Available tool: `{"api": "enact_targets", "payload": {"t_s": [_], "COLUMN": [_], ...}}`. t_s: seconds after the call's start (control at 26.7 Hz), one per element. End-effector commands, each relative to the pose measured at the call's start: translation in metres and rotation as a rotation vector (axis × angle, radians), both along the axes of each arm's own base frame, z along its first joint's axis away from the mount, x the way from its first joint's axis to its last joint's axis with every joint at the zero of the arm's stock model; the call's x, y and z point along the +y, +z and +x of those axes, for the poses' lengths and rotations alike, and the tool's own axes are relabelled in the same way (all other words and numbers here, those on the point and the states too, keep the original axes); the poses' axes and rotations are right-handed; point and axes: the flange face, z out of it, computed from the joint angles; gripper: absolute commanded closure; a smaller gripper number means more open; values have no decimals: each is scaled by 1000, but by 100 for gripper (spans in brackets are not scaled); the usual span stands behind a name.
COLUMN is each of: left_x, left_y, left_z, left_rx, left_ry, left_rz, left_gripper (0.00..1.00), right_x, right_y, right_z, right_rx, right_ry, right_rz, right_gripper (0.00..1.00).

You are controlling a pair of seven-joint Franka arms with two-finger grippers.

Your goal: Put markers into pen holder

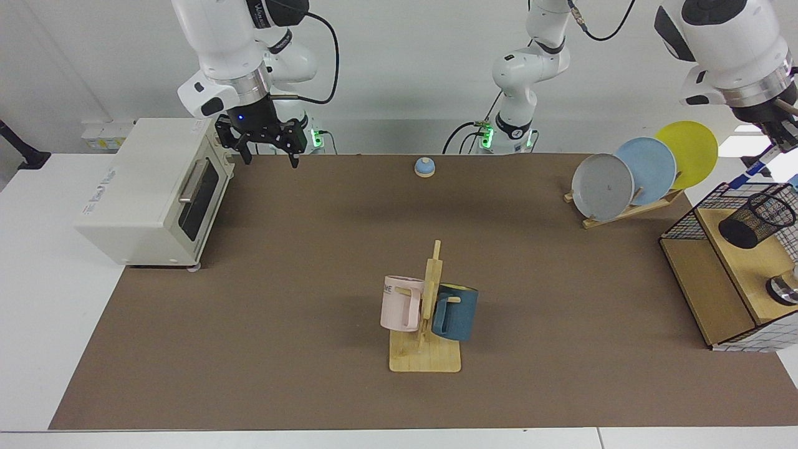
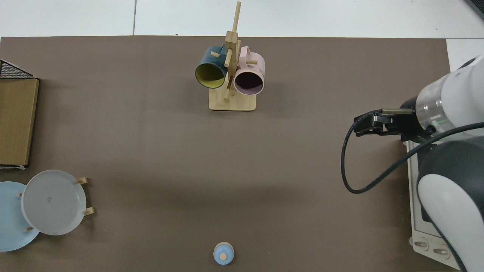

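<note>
The marker (image 1: 755,167), white with a blue lower end, hangs tilted in the air at the far right of the facing view, and my left gripper (image 1: 779,144) is shut on its upper end. Its blue tip sits just above and left of the pen holder (image 1: 757,218), a black mesh cup leaning on the wooden shelf. The top view shows neither of these, nor the left arm. My right gripper (image 1: 269,159) hangs open and empty beside the toaster oven, and in the top view this right gripper (image 2: 363,124) is at the right.
A white toaster oven (image 1: 149,187) stands at the left. A wooden mug rack (image 1: 427,355) with a pink and a blue mug is mid-table. A plate rack (image 1: 623,212) holds three plates. A blue bell (image 1: 424,166) sits at the back. The black wire basket (image 1: 686,221) surrounds the pen holder.
</note>
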Motion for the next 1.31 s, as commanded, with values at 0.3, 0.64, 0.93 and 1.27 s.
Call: {"api": "enact_targets", "payload": {"t_s": [0.3,0.64,0.93,1.27], "left_x": [62,84,120,135], "left_y": [-18,-27,-55,-94], "left_z": [28,34,41,52], "left_rx": [31,71,86,136], "left_ry": [-70,-99,-99,-93], "left_rz": [80,149,127,104], "left_gripper": [100,100,100,100], "right_x": [-7,-8,-14,-14], "right_y": [4,3,3,4], "right_z": [-25,-21,-20,-20], "right_rx": [-53,-53,-53,-53], "right_ry": [-27,-28,-49,-49], "right_rz": [-33,-13,-2,-4], "right_gripper": [0,0,0,0]}}
